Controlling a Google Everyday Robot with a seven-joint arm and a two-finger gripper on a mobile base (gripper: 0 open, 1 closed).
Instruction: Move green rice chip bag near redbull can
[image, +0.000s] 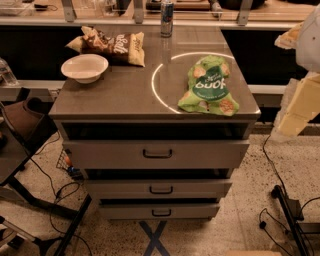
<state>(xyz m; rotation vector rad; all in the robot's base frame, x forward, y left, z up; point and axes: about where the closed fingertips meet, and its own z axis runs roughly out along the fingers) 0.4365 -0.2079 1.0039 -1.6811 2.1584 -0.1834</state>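
- Four things lie on the grey cabinet top (115, 97). The crinkled bright green rice chip bag (210, 86) with white lettering lies flat at the front right, by the right edge.
- The slim silver-and-blue redbull can (167, 18) stands upright at the back edge, well apart from the green bag (to its rear left).
- A brown-and-cream chip bag (111, 44) lies at the back left, with a round white bowl (84, 67) just in front of it.
- The pale cream gripper (300, 107) hangs at the right edge of view, off the cabinet's right side and clear of the bag; it is open.
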